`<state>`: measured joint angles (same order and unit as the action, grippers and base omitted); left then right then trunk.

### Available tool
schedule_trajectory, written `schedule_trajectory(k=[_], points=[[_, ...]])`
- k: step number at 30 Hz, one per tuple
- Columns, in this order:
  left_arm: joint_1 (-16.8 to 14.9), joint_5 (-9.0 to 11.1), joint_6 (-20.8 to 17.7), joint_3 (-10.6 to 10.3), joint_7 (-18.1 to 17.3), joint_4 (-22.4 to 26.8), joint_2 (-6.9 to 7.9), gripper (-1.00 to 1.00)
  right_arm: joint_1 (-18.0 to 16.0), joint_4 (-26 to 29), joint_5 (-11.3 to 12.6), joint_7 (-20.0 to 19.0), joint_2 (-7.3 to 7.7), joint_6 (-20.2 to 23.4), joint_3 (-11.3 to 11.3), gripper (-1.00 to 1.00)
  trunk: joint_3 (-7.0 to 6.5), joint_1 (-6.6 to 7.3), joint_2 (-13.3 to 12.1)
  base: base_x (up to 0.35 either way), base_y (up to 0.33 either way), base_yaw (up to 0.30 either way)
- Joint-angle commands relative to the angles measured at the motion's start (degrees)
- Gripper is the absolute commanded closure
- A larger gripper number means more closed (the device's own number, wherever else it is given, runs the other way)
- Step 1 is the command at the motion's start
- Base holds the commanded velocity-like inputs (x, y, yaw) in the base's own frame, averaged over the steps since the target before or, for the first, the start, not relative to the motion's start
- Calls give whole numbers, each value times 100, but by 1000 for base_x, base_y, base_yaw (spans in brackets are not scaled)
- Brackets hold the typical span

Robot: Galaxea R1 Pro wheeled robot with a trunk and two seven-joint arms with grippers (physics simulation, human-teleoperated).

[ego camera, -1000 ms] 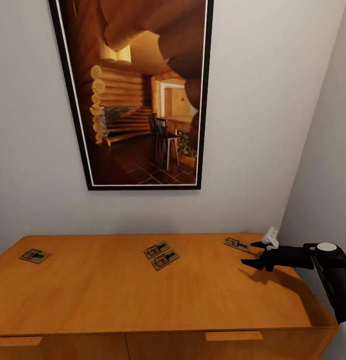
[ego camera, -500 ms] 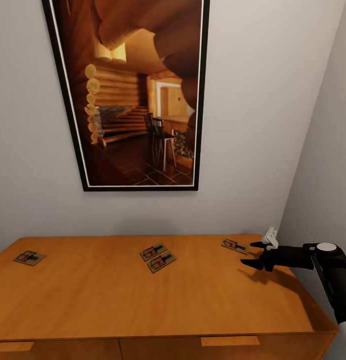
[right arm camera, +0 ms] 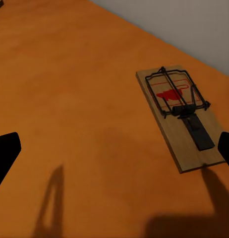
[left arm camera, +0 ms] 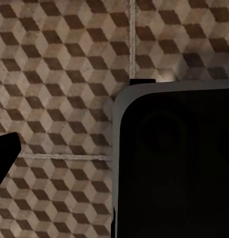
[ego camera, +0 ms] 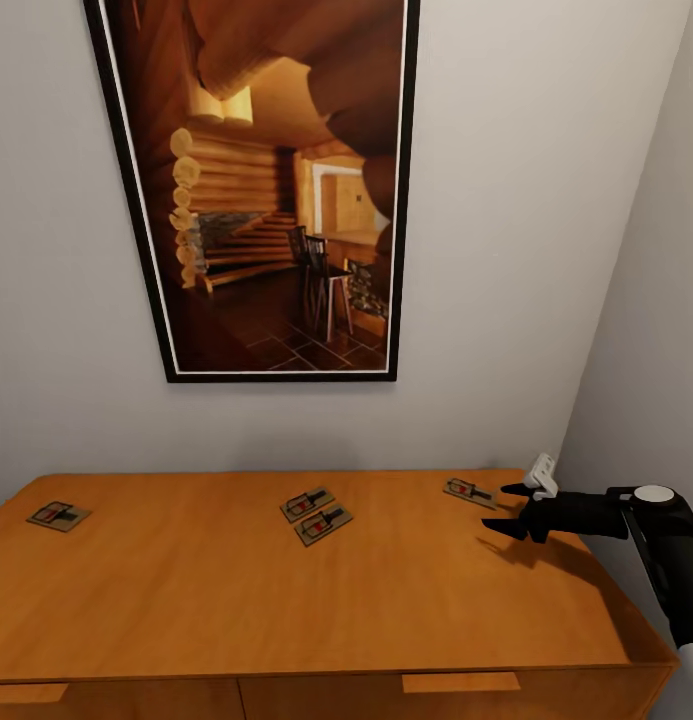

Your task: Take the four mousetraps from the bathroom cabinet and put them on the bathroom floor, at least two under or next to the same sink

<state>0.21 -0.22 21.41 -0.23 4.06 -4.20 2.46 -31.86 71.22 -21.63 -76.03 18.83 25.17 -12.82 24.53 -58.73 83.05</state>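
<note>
Wooden mousetraps: four flat on the cabinet (ego camera: 286, 600) top; one far left (ego camera: 58, 516), two touching at the middle (ego camera: 316, 512), one far right (ego camera: 471, 491).
Right pincer (ego camera: 504, 507): spread wide, empty, just beside the rightmost trap.
Left pincer: over patterned bathroom floor (left arm camera: 60, 74); cannot tell its state.

You have no readable text here: the mousetrap (right arm camera: 178, 115) carries just a red mark, no letters or numbers.
</note>
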Motion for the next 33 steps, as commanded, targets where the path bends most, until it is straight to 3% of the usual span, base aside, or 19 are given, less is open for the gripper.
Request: schedule_trajectory(k=[1,17,33], points=[[-4,-4,30,-4,16,-11,0,-100,-5,6,-26,-35,-2,58,-6,-100,5,0,3,6,0,0],[-4,-4,30,-7,16,-11,0,-100,-5,6,-26,-35,-2,58,-1,-100,5,0,3,141,0,0],[-4,-4,30,-8,16,-11,0,-100,-5,6,-26,-35,-2,58,-1,-100,5,0,3,21,0,0]])
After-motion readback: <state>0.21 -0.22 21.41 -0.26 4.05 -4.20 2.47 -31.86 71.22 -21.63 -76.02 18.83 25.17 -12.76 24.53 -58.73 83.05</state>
